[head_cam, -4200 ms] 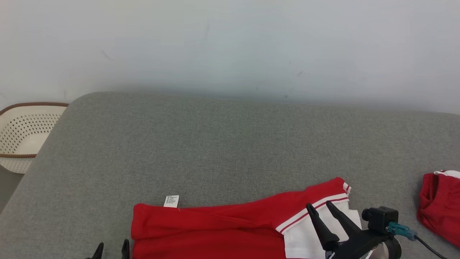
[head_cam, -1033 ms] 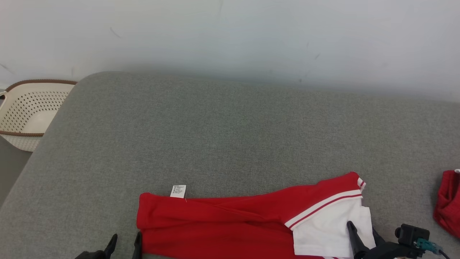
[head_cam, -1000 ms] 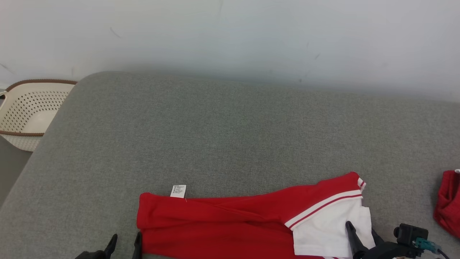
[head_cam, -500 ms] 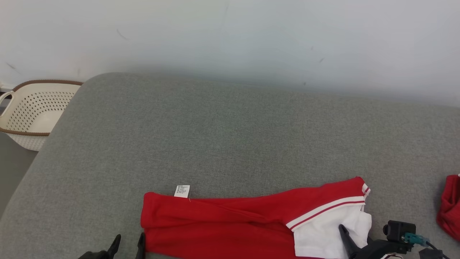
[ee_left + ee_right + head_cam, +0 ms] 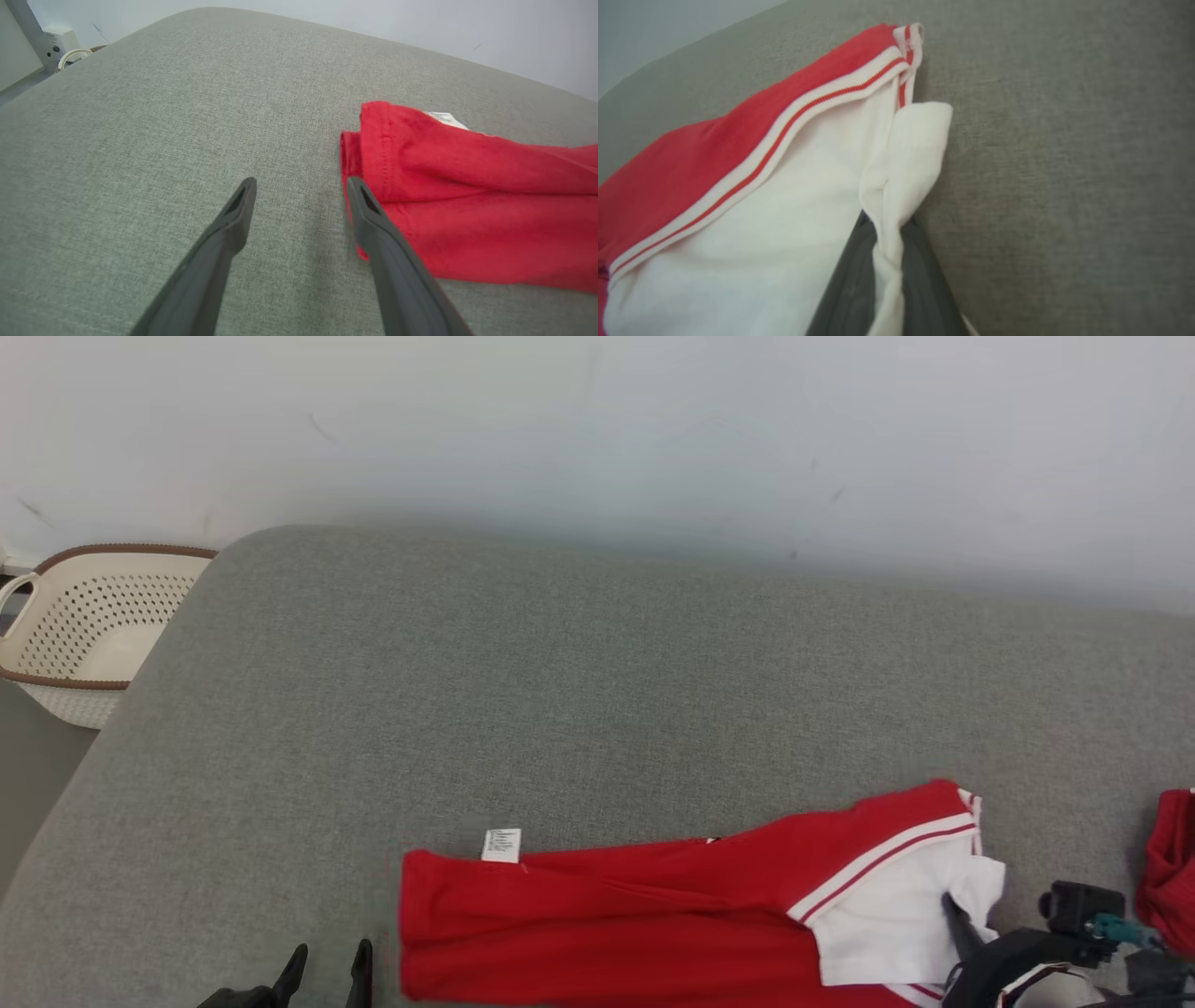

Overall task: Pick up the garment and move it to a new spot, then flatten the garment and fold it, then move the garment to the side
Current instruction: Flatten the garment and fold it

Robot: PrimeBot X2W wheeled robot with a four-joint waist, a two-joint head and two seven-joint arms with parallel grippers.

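Partly folded red-and-white garment (image 5: 653, 924) lies along the near edge of the grey cushion (image 5: 560, 691). The right gripper (image 5: 885, 233) pinches its white end; the left gripper (image 5: 301, 182) hangs spread, low over the cushion. Folding isn't done yet.

The left end effector (image 5: 332, 947) hovers low, fingers spread; the right end effector (image 5: 883, 226) is pinched onto the garment (image 5: 775, 200).

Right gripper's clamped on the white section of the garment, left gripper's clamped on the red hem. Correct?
Not quite: the left gripper is open, fingers spread over the grey surface beside the red hem of the garment, per the left wrist view. The right gripper is clamped on the white section.
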